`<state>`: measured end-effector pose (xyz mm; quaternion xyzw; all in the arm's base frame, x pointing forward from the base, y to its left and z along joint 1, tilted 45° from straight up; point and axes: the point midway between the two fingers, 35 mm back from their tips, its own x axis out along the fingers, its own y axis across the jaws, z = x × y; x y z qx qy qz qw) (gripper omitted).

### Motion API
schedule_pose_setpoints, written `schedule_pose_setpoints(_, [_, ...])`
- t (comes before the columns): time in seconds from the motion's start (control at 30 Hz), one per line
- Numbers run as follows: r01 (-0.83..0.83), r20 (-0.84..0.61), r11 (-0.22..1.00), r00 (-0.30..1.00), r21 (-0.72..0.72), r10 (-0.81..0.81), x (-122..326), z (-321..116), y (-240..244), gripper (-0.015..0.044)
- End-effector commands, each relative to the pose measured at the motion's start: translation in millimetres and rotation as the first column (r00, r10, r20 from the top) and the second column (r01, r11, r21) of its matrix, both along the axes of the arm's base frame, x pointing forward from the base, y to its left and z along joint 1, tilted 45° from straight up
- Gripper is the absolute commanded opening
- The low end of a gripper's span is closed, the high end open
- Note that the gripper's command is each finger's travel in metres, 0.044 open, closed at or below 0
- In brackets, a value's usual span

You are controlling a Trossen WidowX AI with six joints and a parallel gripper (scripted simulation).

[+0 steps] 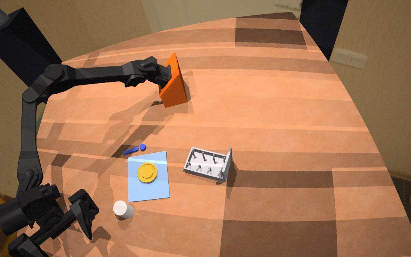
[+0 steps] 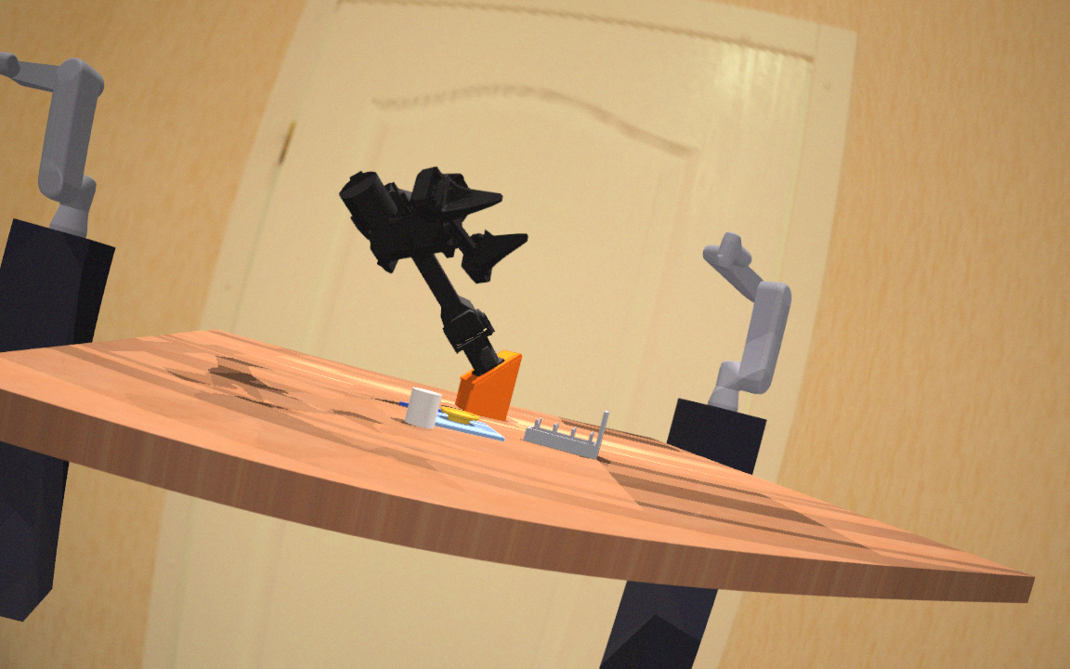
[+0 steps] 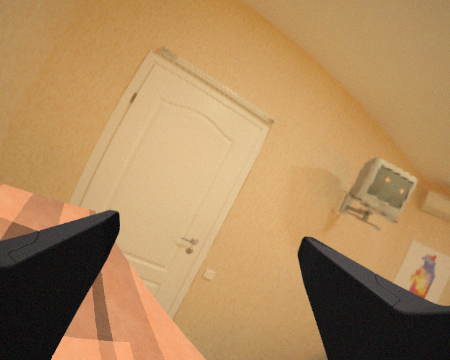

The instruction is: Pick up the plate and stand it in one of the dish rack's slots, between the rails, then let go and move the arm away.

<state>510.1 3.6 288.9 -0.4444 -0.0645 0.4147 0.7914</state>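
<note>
The yellow round plate [image 1: 147,172] [image 2: 460,414] lies flat on the light blue mat [image 1: 147,193]. The grey dish rack [image 1: 228,164] [image 2: 559,440] stands to the right of the mat in the top and exterior views, with two rows of short pegs and a tall wall at its right end. No plate is in it. My gripper [image 2: 514,216] [image 3: 211,235] is open and empty, high above the table and away from plate and rack. In the top view it is at the lower left, partly cut off. The wrist view shows a door and wall between the fingers, with neither plate nor rack.
A white cylinder [image 1: 123,209] [image 2: 423,407] stands near the mat's lower left corner in the top view. A blue bar [image 1: 130,151] and a blue disc [image 1: 142,146] lie just above the mat there. The orange block [image 1: 178,91] [image 2: 489,395] is at my arm's base.
</note>
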Motion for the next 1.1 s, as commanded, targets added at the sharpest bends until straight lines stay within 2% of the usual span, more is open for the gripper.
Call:
schedule_pose_setpoints(0.0, [0.067, -0.100, 0.998, 0.993, 0.014, -0.066, 0, -14, 2, 0.0400])
schedule_pose_setpoints(0.23, [0.211, -0.292, 0.977, 0.936, 0.011, -0.199, -2, -45, 3, 0.0400])
schedule_pose_setpoints(0.47, [0.356, -0.459, 0.934, 0.825, -0.031, -0.329, -10, -77, 2, 0.0400])
schedule_pose_setpoints(0.77, [0.524, -0.615, 0.840, 0.618, -0.141, -0.489, -28, -117, -1, 0.0400])
schedule_pose_setpoints(1.07, [0.654, -0.684, 0.695, 0.361, -0.299, -0.634, -56, -153, -8, 0.0400])
